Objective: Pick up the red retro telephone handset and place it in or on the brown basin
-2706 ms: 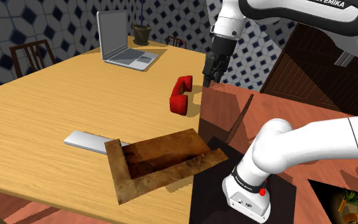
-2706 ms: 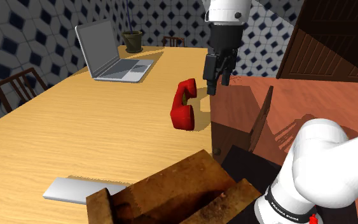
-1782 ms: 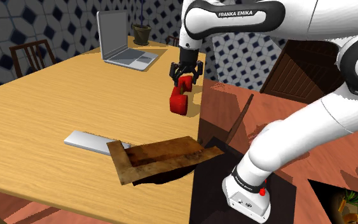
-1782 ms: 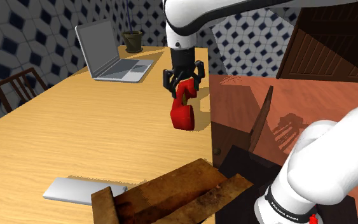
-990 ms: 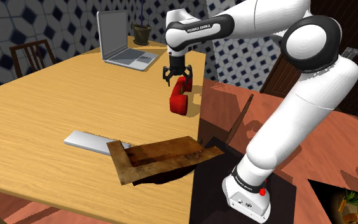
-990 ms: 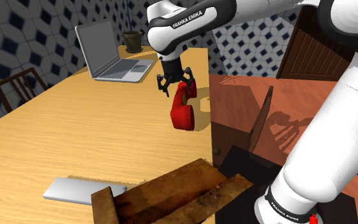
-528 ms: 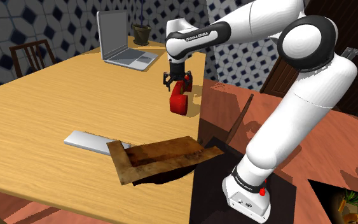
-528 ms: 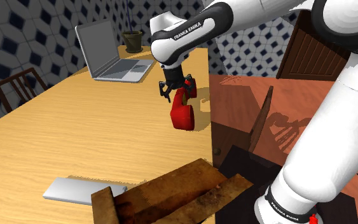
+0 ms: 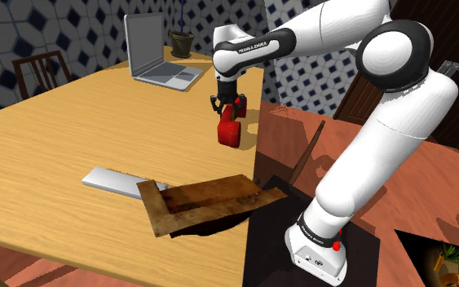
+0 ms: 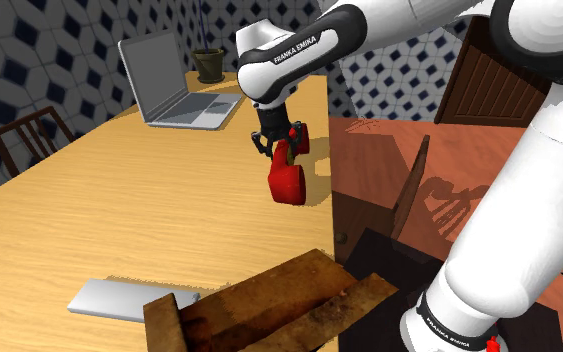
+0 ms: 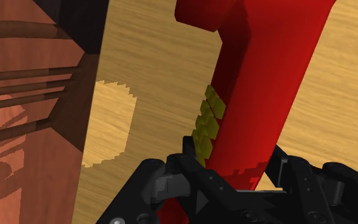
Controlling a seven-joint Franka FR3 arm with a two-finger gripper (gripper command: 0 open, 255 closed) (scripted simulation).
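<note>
On the desk [image 9: 64,139], close to its edge at the shoulder view's right: gripping the red handset [image 9: 229,132] by its upper end with the end effector [image 9: 228,104], narrowed to the width of the shaft. Pressing, or at least appearing to be pressing, that shaft from either side with the black fingers [image 11: 177,178] in the wrist view; hedging because of the speckled patches breaking up the contact line. Leaving the lower, bulbous end resting on the desk, not yet lifting.

Bearing on the coming move: lying directly beneath the end effector, not beside it. Running the long axis down from the clasped end and toward the shoulder view's bottom, flat rather than tilted, roughly along the desk's edge.

Sitting well apart, further along that same edge: the brown basin [image 9: 161,214], jutting a little past the desk, with a flat grey slab [image 9: 109,179] touching or just beside its rim.

Judging the next move: raising the handset clear, then carrying roughly along the handset's own axis to the basin.

Standing at the far end, well away: open laptop [image 9: 156,50] and plant pot [image 9: 181,41].
</note>
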